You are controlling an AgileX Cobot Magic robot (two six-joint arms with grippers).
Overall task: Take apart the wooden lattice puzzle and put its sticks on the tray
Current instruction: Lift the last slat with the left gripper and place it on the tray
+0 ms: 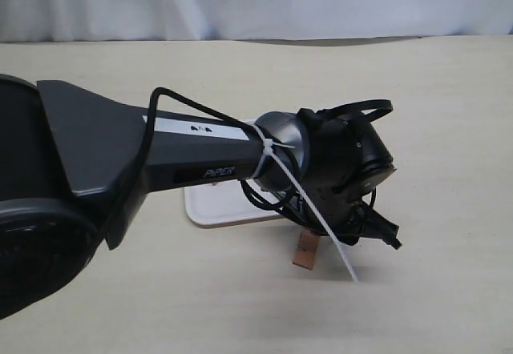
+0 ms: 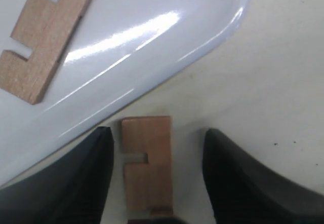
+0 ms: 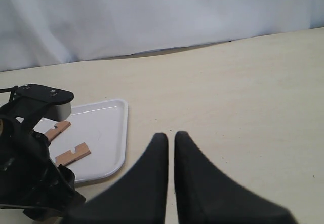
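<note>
Step, judged: collecting a loose stick. It sits on the surface just beside the tray, between the open left hand's fingers, ungripped. Next: close, lift over the rim. Right hand closed, empty. Count: one tray; three sticks seen, two on the tray.

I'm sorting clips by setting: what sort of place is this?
Probably a robotics lab bench: a pale tabletop, a white cloth backdrop behind it, and a black robot arm beside a white tray.
</note>
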